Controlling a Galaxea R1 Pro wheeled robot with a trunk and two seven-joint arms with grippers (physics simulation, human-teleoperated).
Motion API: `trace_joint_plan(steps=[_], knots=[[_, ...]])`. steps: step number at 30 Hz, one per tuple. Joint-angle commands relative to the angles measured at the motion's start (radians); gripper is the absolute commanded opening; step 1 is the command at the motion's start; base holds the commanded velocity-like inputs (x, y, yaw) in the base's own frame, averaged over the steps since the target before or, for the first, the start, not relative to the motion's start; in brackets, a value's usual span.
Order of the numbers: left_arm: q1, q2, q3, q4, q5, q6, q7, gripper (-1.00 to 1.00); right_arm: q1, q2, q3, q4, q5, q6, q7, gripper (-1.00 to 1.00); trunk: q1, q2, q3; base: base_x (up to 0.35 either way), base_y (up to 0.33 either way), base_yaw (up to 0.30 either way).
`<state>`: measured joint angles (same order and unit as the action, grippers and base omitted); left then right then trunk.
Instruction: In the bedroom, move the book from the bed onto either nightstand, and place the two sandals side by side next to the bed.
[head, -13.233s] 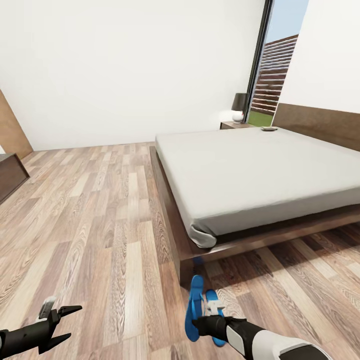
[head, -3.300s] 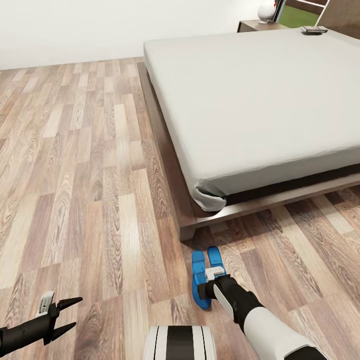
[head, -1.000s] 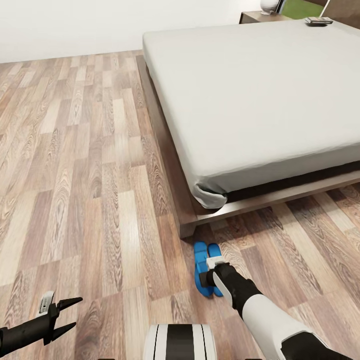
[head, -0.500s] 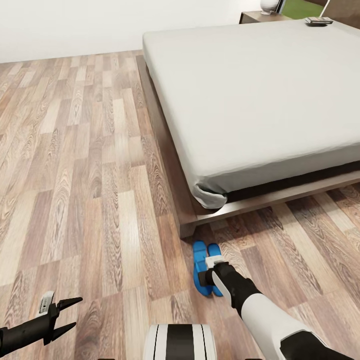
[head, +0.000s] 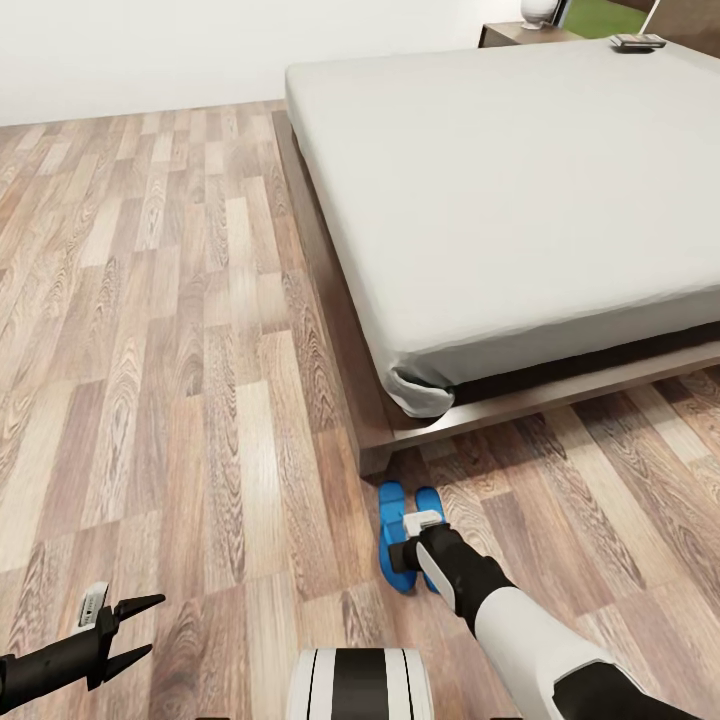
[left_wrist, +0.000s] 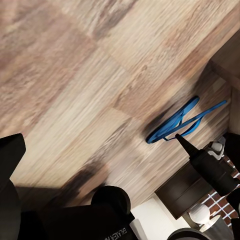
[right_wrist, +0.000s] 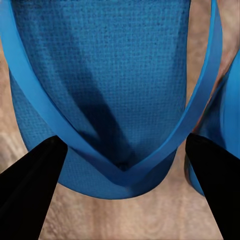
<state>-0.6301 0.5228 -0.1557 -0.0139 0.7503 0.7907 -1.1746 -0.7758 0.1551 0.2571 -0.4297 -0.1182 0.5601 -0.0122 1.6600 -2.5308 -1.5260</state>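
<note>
Just two blue sandals (head: 398, 548) beside one bed (head: 372, 440).

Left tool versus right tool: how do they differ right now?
The left tool hangs over bare floor; the right tool is down at the two sandals by the bed corner. The left tool has nothing between its fingers; the right tool straddles one sandal's strap. Both are open.

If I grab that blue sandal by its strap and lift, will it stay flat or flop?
The sandal looks thin and flat, so probably light. Its strap is a narrow band meeting at one toe point, so the sole would likely dangle and swing. The textured sole may resist sliding on the floor.
</note>
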Motion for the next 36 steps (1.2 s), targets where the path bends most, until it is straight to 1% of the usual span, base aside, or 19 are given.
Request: trace_joint_plan(steps=[1,6,13,31,36], knots=[[0.000,0.000,-0.008,0.000,0.007,0.007,-0.003,1.00,0.000,-0.001,0.007,-0.001,-0.009,0.004,-0.003,-1.00,0.000,0.000,-0.001,0.000,0.000,0.000],[0.000,0.000,-0.008,0.000,0.007,0.007,-0.003,1.00,0.000,-0.002,0.007,-0.001,-0.008,0.004,-0.004,-1.00,0.000,0.000,-0.001,0.000,0.000,0.000],[0.000,0.000,-0.008,0.000,0.007,0.007,-0.003,1.00,0.000,-0.004,0.007,-0.001,-0.008,0.004,-0.005,-1.00,0.003,-0.002,-0.028,0.000,0.000,0.000],[0.000,0.000,-0.008,0.000,0.007,0.007,-0.003,1.00,0.000,-0.007,0.007,0.000,-0.008,0.004,-0.005,-1.00,0.003,-0.002,-0.028,0.000,0.000,0.000],[0.000,0.000,-0.008,0.000,0.007,0.007,-0.003,1.00,0.000,-0.007,0.007,0.000,-0.009,0.004,-0.005,-1.00,0.005,-0.003,-0.047,0.000,0.000,0.000]])
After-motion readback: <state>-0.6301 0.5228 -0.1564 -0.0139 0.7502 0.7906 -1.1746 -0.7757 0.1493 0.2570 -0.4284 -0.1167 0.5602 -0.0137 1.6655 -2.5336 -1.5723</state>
